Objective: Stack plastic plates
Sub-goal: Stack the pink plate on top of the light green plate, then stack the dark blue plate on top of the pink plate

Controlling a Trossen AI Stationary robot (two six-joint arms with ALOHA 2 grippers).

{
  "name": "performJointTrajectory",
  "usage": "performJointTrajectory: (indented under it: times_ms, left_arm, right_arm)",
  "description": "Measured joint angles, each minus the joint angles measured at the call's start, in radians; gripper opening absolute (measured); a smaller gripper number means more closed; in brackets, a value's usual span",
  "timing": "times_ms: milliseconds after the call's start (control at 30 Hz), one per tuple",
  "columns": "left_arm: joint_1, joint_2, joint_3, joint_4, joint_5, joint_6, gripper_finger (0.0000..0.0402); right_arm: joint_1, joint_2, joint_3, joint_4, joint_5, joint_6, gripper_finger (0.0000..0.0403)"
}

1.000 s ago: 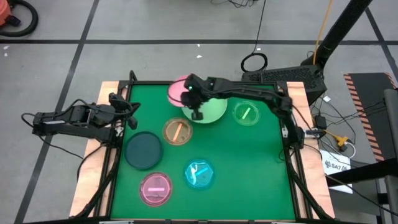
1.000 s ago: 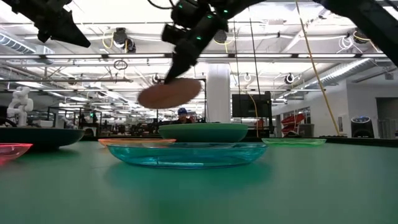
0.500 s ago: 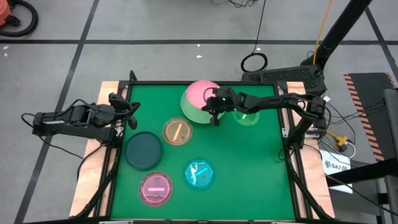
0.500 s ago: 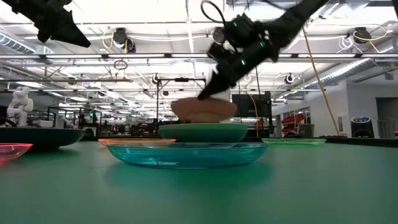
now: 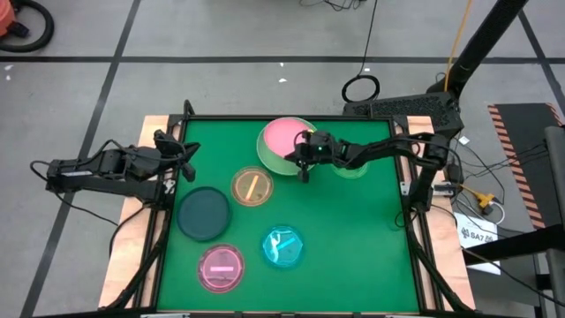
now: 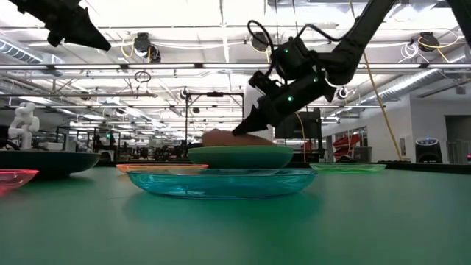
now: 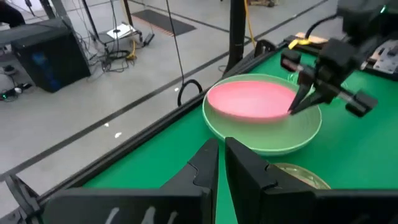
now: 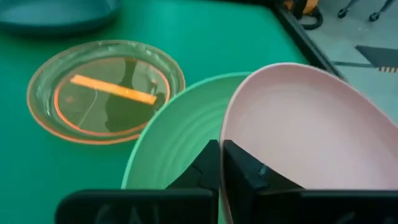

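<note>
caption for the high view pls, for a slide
Right gripper lowers pink plate into light-green plate.

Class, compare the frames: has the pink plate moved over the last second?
Yes. The pink plate, gripped by the right gripper, shifted from the light-green plate's left rim rightward and down into it, nearly centred.

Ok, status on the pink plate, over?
Right gripper shut on pink plate, plate inside light-green plate. Left gripper parked at table's left edge. Nothing in the way.
</note>
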Motion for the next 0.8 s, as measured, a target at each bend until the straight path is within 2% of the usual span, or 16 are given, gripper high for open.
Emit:
performJointTrajectory:
  times_ms: [233,433,567,733,800]
  left_arm:
    - [0.000,0.000,0.000,0.003,0.000,-0.015,0.0035]
    - [0.000,0.000,0.000,0.004,0.026,-0.068,0.0035]
    - [0.000,0.010,0.000,0.005,0.027,-0.104,0.0035]
    - [-0.001,0.055,0.000,0.032,0.028,-0.021,0.0035]
    - [-0.001,0.095,0.000,0.098,0.028,0.013,0.0036]
  right_arm:
    - [0.000,0.016,0.003,0.015,0.050,0.020,0.0045]
    - [-0.023,0.016,0.043,0.032,0.073,0.189,0.0108]
    - [-0.029,0.016,0.106,0.023,0.074,0.229,0.0147]
    - [0.000,0.014,0.148,-0.022,0.072,0.235,0.0186]
    - [0.019,0.003,0.148,-0.028,0.073,0.278,0.0191]
